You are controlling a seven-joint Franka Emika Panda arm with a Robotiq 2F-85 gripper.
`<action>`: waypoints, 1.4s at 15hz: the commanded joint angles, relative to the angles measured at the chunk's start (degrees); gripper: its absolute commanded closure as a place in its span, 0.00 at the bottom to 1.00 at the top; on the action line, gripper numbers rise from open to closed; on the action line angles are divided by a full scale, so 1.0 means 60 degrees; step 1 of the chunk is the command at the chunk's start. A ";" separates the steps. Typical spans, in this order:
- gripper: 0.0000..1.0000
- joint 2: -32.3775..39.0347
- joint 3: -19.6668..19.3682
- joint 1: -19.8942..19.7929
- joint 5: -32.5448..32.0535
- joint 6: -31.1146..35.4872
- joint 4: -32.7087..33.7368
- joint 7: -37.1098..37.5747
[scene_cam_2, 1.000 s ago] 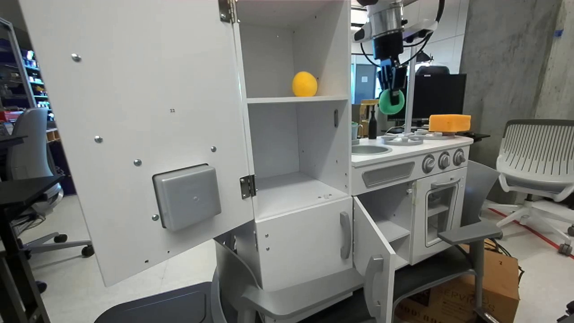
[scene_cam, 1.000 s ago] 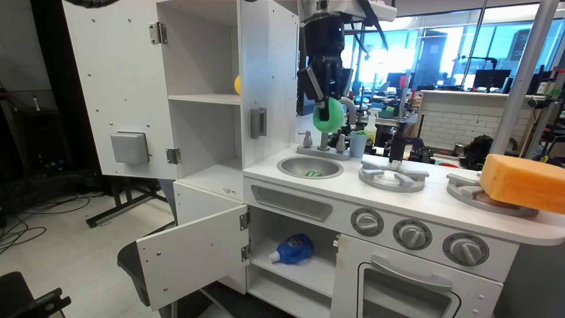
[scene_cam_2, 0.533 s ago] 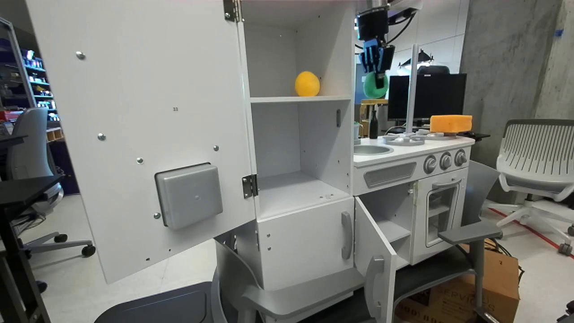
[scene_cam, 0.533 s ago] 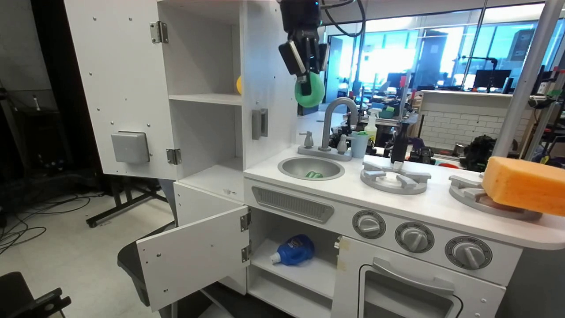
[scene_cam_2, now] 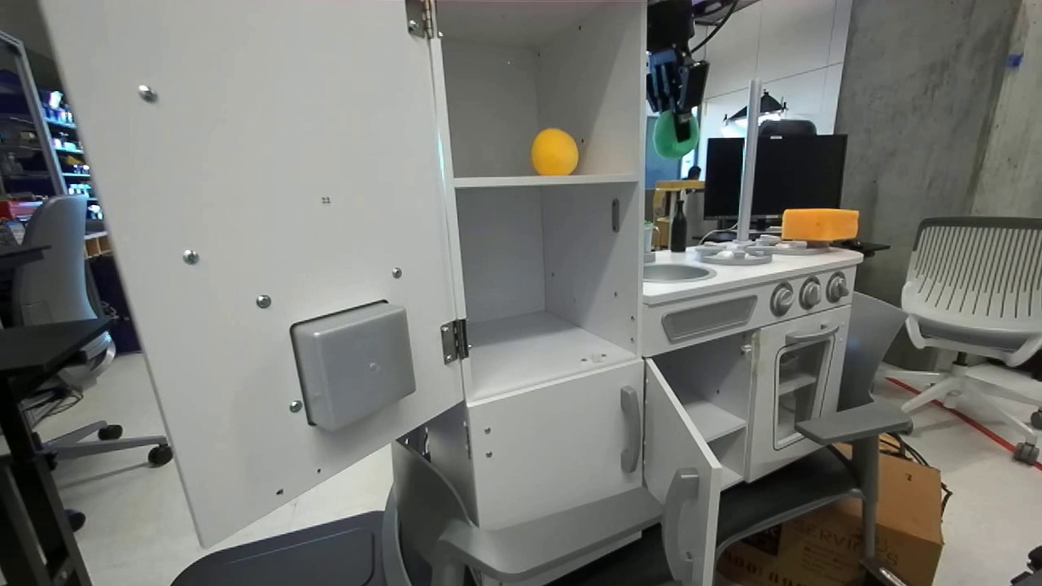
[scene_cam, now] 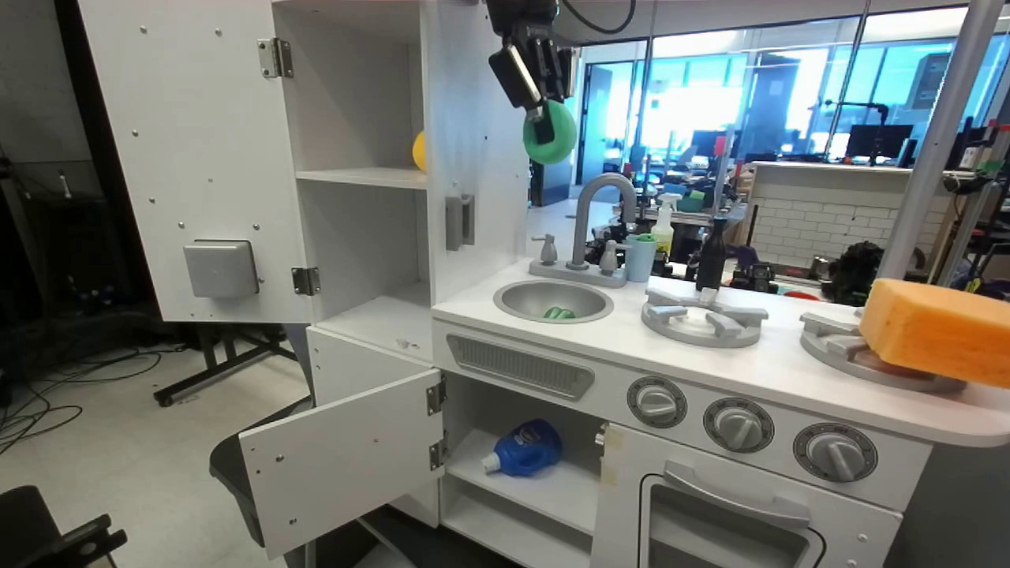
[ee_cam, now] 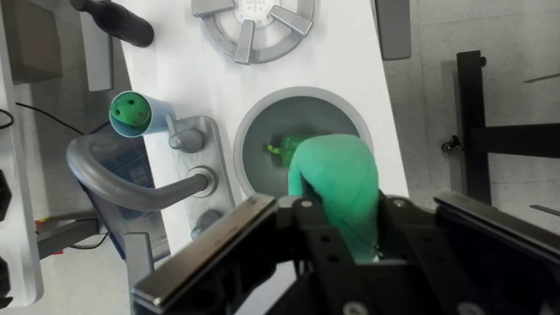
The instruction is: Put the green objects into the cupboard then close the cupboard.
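Currently, the end effector (ee_cam: 344, 195) is clamped on a green piece (ee_cam: 337, 159) outside the cupboard (scene_cam_2: 505, 252); a pepper (ee_cam: 289, 148) lies in the sink (ee_cam: 267, 116), a toy (ee_cam: 130, 109) in the cup (ee_cam: 160, 117). Turning in early could strike the side wall (scene_cam: 488, 177), dislodging the piece.

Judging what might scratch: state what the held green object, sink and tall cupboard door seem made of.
Held green object: probably foam or soft plastic; matte, without sharp glints.
Sink: metal or grey plastic, unclear; satin sheen.
Tall cupboard door: likely painted board; smooth, flat, white, with fastener heads.
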State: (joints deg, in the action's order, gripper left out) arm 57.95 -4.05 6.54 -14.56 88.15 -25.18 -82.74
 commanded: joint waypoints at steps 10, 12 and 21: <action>0.94 -0.1910 0.0685 -0.0171 0.1168 0.0726 -0.0025 0.0844; 0.94 -0.2338 0.0746 -0.0147 0.1134 0.0521 -0.0062 0.0423; 0.94 -0.4182 0.0448 0.0871 -0.0154 -0.2593 -0.0544 -0.2536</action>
State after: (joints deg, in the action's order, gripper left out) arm 36.82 -0.10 8.99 -11.99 78.11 -25.25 -92.56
